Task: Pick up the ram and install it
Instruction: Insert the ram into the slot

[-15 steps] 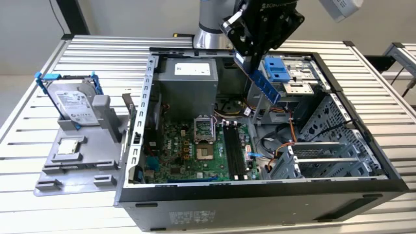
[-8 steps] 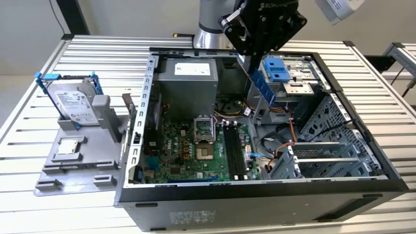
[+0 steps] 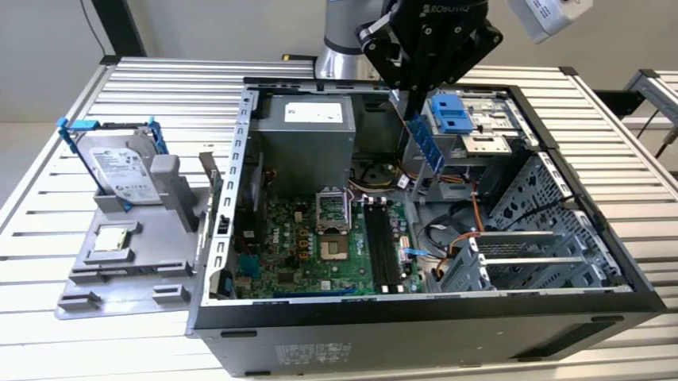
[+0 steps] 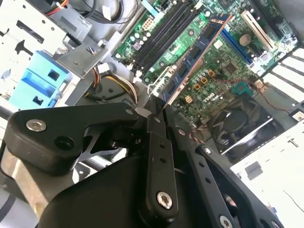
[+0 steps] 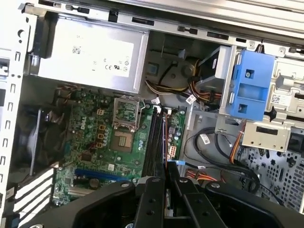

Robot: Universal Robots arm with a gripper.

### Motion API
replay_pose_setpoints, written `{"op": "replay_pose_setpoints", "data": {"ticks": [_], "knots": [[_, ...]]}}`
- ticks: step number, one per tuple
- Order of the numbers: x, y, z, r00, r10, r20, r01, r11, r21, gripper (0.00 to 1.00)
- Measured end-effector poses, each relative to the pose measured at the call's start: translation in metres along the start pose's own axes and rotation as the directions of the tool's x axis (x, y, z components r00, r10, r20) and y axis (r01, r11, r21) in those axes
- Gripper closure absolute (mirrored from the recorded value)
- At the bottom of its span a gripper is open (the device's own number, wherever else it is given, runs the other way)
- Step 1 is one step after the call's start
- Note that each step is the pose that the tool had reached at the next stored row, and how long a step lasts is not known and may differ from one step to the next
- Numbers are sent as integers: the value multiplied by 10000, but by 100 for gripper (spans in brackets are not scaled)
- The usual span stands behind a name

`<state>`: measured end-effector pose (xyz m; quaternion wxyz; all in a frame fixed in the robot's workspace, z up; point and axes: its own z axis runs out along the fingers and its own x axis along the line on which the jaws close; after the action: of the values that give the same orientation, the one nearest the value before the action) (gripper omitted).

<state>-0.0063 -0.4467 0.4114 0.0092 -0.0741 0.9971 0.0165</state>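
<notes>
The pincer [image 3: 409,97] is clenched on one end of the ram [image 3: 424,143]. The stick hangs from its fingertips inside the open computer case [image 3: 424,321], just beside the blue drive bracket [image 3: 449,111]. In the second wrist view the ram [image 4: 197,59] stretches away from the pincer [image 4: 159,111] above the motherboard [image 4: 223,71], not seated in the memory slots [image 4: 159,33].

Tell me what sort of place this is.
Probably a robotics lab bench for PC assembly: an open computer case on a slatted metal table, and the gripper holding the ram.
</notes>
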Motion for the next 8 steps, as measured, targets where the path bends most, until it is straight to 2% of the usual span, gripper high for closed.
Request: {"op": "replay_pose_setpoints", "data": {"ticks": [3,8], "knots": [[-9,-2,1,10000,4,-2,-4,10000,0,100],[-89,-35,34,10000,32,-3,-32,10000,0,100]]}}
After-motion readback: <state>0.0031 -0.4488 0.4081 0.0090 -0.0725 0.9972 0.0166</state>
